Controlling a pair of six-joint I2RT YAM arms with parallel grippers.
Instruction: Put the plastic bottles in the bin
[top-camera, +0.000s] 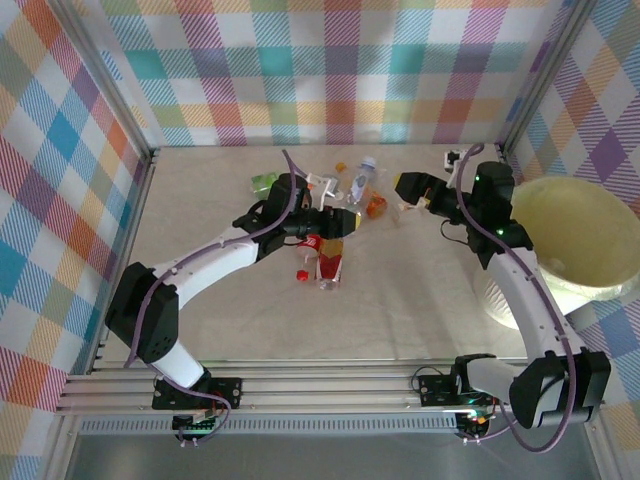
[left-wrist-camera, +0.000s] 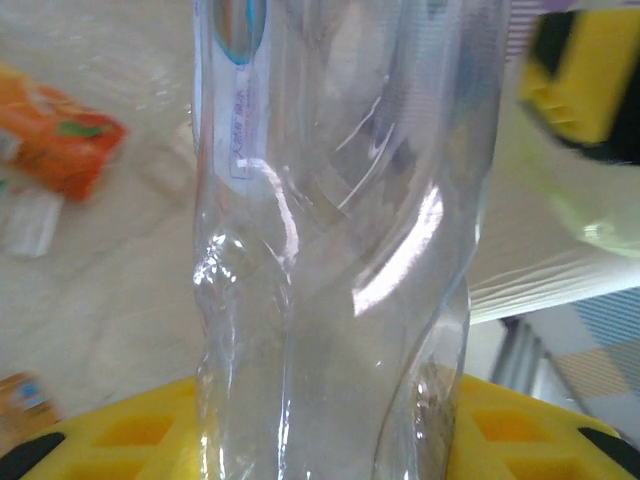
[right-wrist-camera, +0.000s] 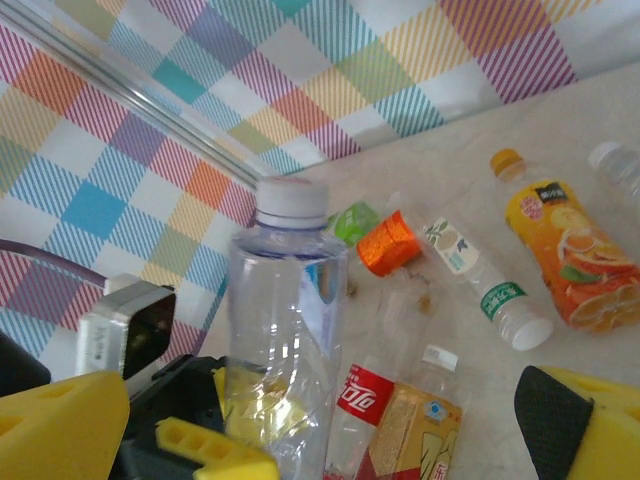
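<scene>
My left gripper (top-camera: 325, 212) (left-wrist-camera: 330, 445) is shut on a clear, dented plastic bottle (left-wrist-camera: 340, 250) (right-wrist-camera: 285, 330), held lying over with its white cap toward the back wall; my yellow fingers (left-wrist-camera: 130, 435) press its lower body. My right gripper (top-camera: 405, 195) (right-wrist-camera: 320, 410) stands open just to the right, facing that bottle with nothing between its fingers. More bottles lie on the table: a red-labelled one (right-wrist-camera: 375, 395) beside a yellow-labelled one (right-wrist-camera: 420, 430), an orange juice bottle (right-wrist-camera: 570, 250), a green-labelled clear one (right-wrist-camera: 480, 280). The pale yellow-green bin (top-camera: 580, 235) sits at the far right.
A crushed orange piece (right-wrist-camera: 388, 243) and a green one (right-wrist-camera: 352, 222) lie near the back wall. A red cap (top-camera: 300, 274) sits on the red-labelled bottle. Checked walls close the table on three sides.
</scene>
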